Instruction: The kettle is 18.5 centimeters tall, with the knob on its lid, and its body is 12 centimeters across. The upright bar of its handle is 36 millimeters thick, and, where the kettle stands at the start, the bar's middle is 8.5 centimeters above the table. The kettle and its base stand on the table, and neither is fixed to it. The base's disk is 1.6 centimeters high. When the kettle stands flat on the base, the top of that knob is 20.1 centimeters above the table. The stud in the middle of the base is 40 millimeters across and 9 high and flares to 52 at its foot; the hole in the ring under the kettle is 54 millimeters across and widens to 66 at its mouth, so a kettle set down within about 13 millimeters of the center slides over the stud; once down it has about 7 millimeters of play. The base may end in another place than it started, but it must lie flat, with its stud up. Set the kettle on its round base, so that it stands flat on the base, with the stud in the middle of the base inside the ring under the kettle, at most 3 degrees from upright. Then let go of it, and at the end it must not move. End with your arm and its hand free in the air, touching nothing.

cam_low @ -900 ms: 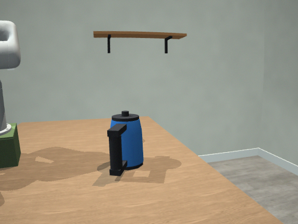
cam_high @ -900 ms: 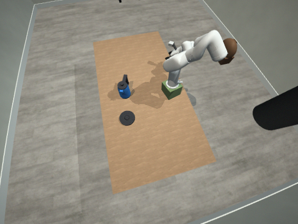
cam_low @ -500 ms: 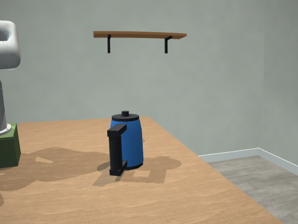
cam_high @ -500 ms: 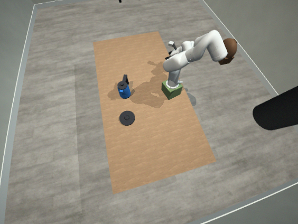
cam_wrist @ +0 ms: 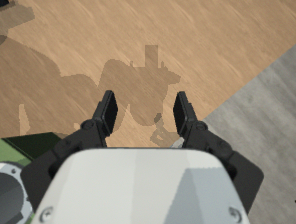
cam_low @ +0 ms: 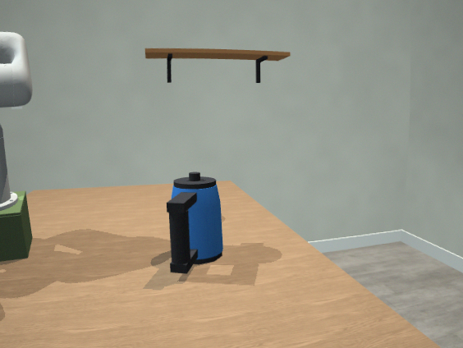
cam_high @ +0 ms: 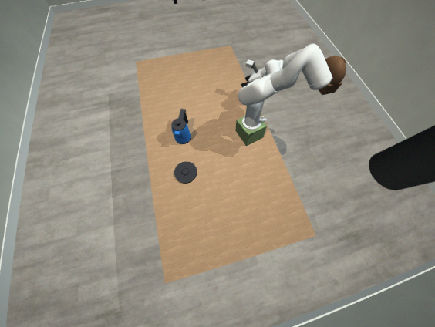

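The black two-fingered pincer (cam_wrist: 145, 114) hangs over the table edge with its flat, matte pads parted fairly wide, and nothing sits between them, only wood grain and shadow below. Sweeping from the left in the top view: the light wooden table top (cam_high: 231, 216), long and rectangular, streaked with fine grain. On it stands the blue barrel-shaped kettle (cam_high: 182, 133), upright, smooth-sided, capped with a black lid and small knob, its blocky black handle (cam_low: 179, 231) squared off like a bracket. Just beside it, apart and not touching, lies the dark round base disk (cam_high: 185, 172), flat, with its stud in the middle facing up. Further right, the green cube pedestal (cam_high: 257, 136) carries the glossy white arm (cam_high: 293, 71), folded high, well apart from the kettle.
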Motion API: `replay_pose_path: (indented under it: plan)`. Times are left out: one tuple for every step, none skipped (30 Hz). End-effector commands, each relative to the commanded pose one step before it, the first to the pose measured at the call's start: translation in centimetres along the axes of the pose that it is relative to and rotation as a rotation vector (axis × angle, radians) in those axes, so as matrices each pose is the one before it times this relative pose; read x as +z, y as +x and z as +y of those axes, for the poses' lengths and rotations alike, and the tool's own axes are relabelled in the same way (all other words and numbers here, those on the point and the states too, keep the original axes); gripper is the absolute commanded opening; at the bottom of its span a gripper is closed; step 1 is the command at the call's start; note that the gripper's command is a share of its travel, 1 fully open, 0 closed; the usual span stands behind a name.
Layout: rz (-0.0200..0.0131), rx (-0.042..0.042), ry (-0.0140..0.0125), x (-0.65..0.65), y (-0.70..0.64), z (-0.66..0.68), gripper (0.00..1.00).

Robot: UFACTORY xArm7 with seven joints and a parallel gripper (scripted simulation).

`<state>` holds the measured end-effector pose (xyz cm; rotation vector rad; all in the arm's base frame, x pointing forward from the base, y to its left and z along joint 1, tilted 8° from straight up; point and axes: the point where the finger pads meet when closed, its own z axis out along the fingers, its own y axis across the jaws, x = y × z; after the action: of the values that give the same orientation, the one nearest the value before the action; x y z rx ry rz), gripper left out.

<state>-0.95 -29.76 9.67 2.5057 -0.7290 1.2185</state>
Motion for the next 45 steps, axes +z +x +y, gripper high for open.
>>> replay_pose_path:
  plan:
    - [-0.00111,-0.00052,-0.00089,-0.036,0.031,0.079,0.81]
    - [-0.00027,0.00038,0.00021,0.001,0.004,0.003,0.81]
    - [-0.00031,0.00045,0.00024,0.001,0.005,0.003,0.81]
    - [-0.00036,0.00052,0.00028,0.001,0.006,0.003,0.81]
    - [-0.00041,0.00059,0.00032,0.002,0.007,0.004,0.81]
    - [0.00000,0.00000,0.00000,0.000,0.000,0.000,0.81]
    - [0.00000,0.00000,0.00000,0.000,0.000,0.000,0.81]
    - [-0.00047,0.00067,0.00036,0.002,0.007,0.004,0.81]
    - [-0.00053,0.00075,0.00040,0.002,0.008,0.005,0.81]
    - [-0.00059,0.00084,0.00045,0.002,0.009,0.006,0.81]
    - [-0.00065,0.00093,0.00050,0.003,0.010,0.006,0.81]
    - [-0.00072,0.00102,0.00055,0.003,0.012,0.007,0.81]
    - [-0.00079,0.00112,0.00060,0.003,0.013,0.007,0.81]
    - [-0.00086,0.00122,0.00065,0.003,0.014,0.008,0.81]
    - [-0.00093,0.00133,0.00070,0.004,0.015,0.009,0.81]
    - [-0.00101,0.00143,0.00076,0.004,0.017,0.009,0.81]
    - [-0.00109,0.00154,0.00081,0.004,0.018,0.010,0.81]
    - [-0.00117,0.00166,0.00087,0.005,0.020,0.011,0.81]
    - [-0.00126,0.00177,0.00092,0.005,0.021,0.011,0.81]
    - [-0.00134,0.00189,0.00098,0.006,0.023,0.012,0.81]
    - [-0.00143,0.00201,0.00104,0.006,0.024,0.013,0.81]
    - [-0.00153,0.00213,0.00110,0.006,0.026,0.013,0.81]
    - [0.00000,0.00000,0.00000,0.000,0.000,0.000,0.81]
    - [0.00000,0.00000,0.00000,0.000,0.000,0.000,0.81]
    - [-0.00162,0.00226,0.00116,0.007,0.028,0.014,0.81]
    - [-0.00171,0.00238,0.00121,0.007,0.030,0.015,0.81]
    - [-0.00181,0.00251,0.00127,0.008,0.032,0.015,0.81]
    - [-0.00191,0.00264,0.00133,0.008,0.034,0.016,0.81]
    - [-0.00202,0.00277,0.00139,0.009,0.036,0.017,0.81]
    - [-0.00212,0.00290,0.00144,0.009,0.038,0.017,0.81]
    - [-0.00223,0.00304,0.00150,0.010,0.040,0.018,0.81]
    - [-0.00233,0.00317,0.00155,0.010,0.042,0.018,0.81]
    - [-0.00244,0.00331,0.00161,0.011,0.045,0.019,0.81]
    - [-0.00256,0.00345,0.00166,0.011,0.047,0.019,0.81]
    - [-0.00267,0.00358,0.00171,0.012,0.050,0.020,0.81]
    - [-0.00279,0.00372,0.00176,0.013,0.053,0.020,0.81]
    - [-0.00290,0.00386,0.00181,0.013,0.055,0.020,0.81]
    - [-0.00302,0.00400,0.00185,0.014,0.058,0.020,0.81]
    - [-0.00314,0.00414,0.00189,0.015,0.061,0.021,0.81]
    - [0.00000,0.00000,0.00000,0.000,0.000,0.000,0.81]
    - [0.00000,0.00000,0.00000,0.000,0.000,0.000,0.81]
    - [-0.00326,0.00428,0.00194,0.015,0.064,0.021,0.81]
    - [-0.00339,0.00442,0.00197,0.016,0.067,0.021,0.81]
    - [-0.00351,0.00456,0.00201,0.017,0.071,0.021,0.81]
    - [-0.00364,0.00470,0.00204,0.018,0.074,0.020,0.81]
